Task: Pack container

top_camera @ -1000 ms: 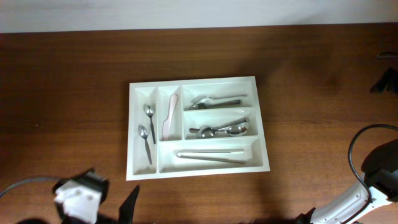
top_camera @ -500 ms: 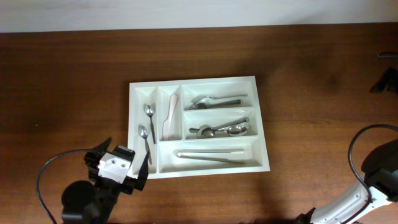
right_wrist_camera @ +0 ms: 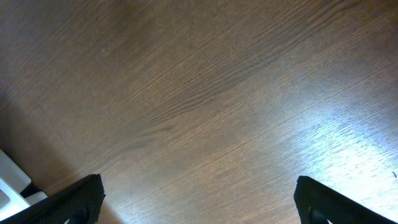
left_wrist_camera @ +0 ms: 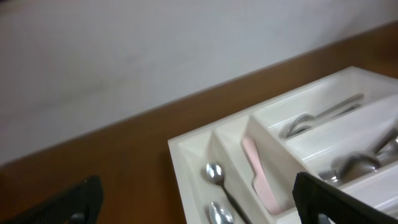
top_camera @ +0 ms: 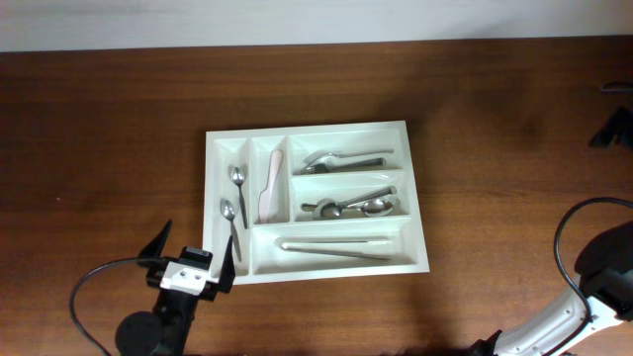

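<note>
The tray point(top_camera: 312, 133) sits mid-worktop point(top_camera: 99, 148), square to the edge. Every slot holds something: two spoons point(top_camera: 237, 178) in the far-left narrow slot, a pale pink knife point(top_camera: 269, 186) beside them and tongs point(top_camera: 336, 245) in the nearest wide one. I see no loose cutlery on the wood, so the packing looks about finished.

The left arm point(top_camera: 183, 287) hovers just off the tray's near-left corner with its jaws spread wide and empty. The right arm point(top_camera: 554, 321) is well off to the right over bare wood, its jaws also parted and holding nothing.

If the left arm is meant to take the rim, I'd bring one finger down outside the wall and one inside. The inner finger should stay clear of the nearer spoon, and the jaws should close slowly so the light plastic doesn't skid. Otherwise, lift straight away without clipping that corner.
</note>
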Controlling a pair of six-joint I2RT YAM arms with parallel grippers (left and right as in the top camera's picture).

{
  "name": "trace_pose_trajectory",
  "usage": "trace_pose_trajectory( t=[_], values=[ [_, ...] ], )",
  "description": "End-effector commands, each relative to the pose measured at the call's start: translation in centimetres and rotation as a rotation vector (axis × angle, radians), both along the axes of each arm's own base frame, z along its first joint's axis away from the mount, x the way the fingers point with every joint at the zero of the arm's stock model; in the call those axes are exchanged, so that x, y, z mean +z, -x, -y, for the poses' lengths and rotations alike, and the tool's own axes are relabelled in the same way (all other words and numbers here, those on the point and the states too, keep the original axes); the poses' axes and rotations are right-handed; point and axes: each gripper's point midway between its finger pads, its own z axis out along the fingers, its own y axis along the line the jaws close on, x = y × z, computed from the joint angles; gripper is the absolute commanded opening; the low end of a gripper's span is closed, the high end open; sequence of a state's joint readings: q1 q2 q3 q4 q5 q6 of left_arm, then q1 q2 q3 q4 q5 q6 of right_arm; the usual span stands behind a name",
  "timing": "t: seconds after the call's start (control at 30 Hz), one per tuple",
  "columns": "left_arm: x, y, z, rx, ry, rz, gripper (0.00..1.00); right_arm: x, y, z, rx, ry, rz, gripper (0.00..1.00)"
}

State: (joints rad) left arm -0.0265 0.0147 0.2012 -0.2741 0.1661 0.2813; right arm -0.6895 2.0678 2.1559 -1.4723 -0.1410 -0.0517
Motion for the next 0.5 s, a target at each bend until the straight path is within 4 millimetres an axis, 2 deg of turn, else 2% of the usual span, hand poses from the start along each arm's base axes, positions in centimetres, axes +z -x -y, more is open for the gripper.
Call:
trace_pose_trajectory(
  t=[0.0,0.27,0.47],
  values=[
    [-1.0,-0.6,-0.4,0.02,-0.013,0.023,0.99,0.0,-0.1,-0.2,-0.005,-0.007,0.002,0.99],
    [-3.8,-1.8,-1.6,0.075,-0.013,0.036,0.99,0.0,-0.1,-0.2,-0.005,-0.007,0.002,0.99],
    [-4.1,-1.8,-2.2,0.103,-0.015,0.025,0.99,0.0,-0.1,-0.2,-0.005,-0.007,0.002,0.99]
  ],
)
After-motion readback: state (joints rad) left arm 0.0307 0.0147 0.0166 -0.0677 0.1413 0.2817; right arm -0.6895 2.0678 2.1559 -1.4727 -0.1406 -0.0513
